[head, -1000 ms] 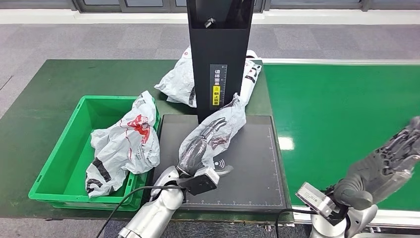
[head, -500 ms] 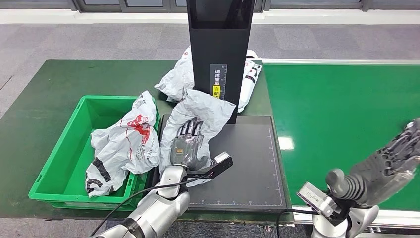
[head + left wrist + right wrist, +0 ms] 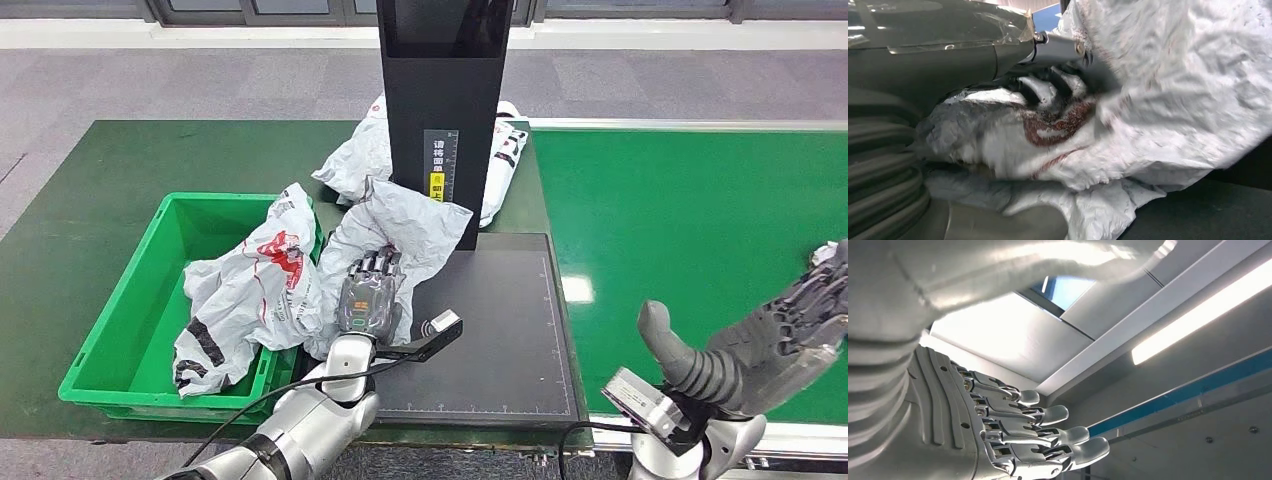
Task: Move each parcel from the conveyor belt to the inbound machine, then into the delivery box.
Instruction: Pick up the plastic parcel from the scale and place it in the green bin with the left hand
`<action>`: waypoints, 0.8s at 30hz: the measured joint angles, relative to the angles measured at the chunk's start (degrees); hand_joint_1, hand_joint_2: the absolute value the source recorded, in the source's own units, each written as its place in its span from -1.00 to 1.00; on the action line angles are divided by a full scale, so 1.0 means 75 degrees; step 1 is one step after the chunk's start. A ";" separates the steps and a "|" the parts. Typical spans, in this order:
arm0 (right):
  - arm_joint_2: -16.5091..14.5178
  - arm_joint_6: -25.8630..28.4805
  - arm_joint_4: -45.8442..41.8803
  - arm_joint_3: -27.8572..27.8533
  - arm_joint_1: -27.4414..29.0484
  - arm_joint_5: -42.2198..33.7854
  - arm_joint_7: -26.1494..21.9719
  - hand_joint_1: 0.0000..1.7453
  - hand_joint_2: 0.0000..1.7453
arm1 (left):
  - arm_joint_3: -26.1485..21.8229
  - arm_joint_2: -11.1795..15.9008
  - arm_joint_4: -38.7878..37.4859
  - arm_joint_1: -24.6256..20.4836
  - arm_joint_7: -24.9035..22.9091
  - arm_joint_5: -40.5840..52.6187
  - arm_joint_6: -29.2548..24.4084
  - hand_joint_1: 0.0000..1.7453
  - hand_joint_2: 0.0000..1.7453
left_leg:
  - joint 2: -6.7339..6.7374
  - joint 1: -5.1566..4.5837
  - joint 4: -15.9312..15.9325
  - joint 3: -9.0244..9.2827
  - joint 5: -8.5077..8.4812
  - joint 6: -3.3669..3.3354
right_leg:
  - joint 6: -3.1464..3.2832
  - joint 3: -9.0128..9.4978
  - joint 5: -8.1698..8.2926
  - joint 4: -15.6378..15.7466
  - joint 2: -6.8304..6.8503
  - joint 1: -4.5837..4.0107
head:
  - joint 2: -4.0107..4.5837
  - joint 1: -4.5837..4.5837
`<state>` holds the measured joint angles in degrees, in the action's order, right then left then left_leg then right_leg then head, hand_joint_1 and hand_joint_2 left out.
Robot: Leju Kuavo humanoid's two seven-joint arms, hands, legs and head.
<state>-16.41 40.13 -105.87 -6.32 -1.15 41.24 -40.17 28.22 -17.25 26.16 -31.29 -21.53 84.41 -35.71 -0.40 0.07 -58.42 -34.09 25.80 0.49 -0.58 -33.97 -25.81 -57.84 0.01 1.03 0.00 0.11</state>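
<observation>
My left hand (image 3: 368,295) grips a crumpled white parcel (image 3: 400,225) with red print, held up over the left edge of the inbound machine's black scan pad (image 3: 500,330), close to the green delivery box (image 3: 120,310). In the left wrist view the parcel (image 3: 1168,90) wraps over the dark fingers (image 3: 1048,90). A parcel (image 3: 250,290) lies in the box, leaning over its right wall. My right hand (image 3: 780,335) hovers over the green conveyor belt (image 3: 690,220), empty, thumb raised. Its fingers (image 3: 1048,432) lie stretched out together against the ceiling.
The machine's black column (image 3: 440,90) stands at the back of the pad. Another white parcel (image 3: 355,160) lies behind it on the dark green table (image 3: 150,160), showing on both sides. Grey floor lies beyond the table.
My left hand has carried the parcel from the middle of the scan pad leftward, toward the green box, turning it upright. My right hand has swung its thumb out, now sticking up.
</observation>
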 joint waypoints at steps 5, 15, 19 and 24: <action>0.0000 0.0000 0.0000 -0.0023 0.0006 0.0002 0.0000 -1.00 1.00 | 0.0000 0.0042 -0.0002 0.0000 0.0060 0.0076 -0.0079 1.00 1.00 | 0.0000 0.0000 0.0000 0.0000 0.0000 0.0000 | 0.0000 0.0000 0.0000 0.0000 0.0000 0.0000 | 0.0001 -0.0001; 0.0000 0.0000 0.0000 -0.0029 0.0008 0.0003 -0.0003 -1.00 1.00 | 0.0000 0.0110 0.0000 0.0000 0.0076 0.0114 -0.0134 1.00 1.00 | -0.0001 0.0000 0.0000 -0.0001 0.0000 0.0000 | 0.0000 -0.0001 -0.0001 0.0000 0.0000 0.0000 | 0.0000 -0.0001; 0.0000 0.0000 0.0000 -0.0029 0.0008 0.0003 -0.0002 -1.00 1.00 | 0.0000 0.0111 0.0000 0.0000 0.0076 0.0114 -0.0135 1.00 1.00 | -0.0001 0.0000 0.0000 -0.0001 0.0000 0.0000 | 0.0000 0.0000 0.0000 0.0000 0.0000 0.0000 | 0.0000 -0.0001; 0.0000 0.0000 0.0000 -0.0029 0.0008 0.0003 -0.0001 -1.00 1.00 | -0.0004 0.0120 0.0002 0.0003 0.0126 0.0179 -0.0229 1.00 1.00 | -0.0001 0.0000 0.0000 -0.0001 0.0000 0.0000 | 0.0000 0.0000 0.0000 0.0000 0.0000 0.0000 | 0.0001 -0.0001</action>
<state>-16.41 40.13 -105.87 -6.54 -1.09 41.27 -40.18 28.19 -16.35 26.18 -31.27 -20.58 85.75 -37.43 -0.41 0.07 -58.42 -34.10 25.79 0.50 -0.58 -33.97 -25.81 -57.84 0.01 1.03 0.01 0.10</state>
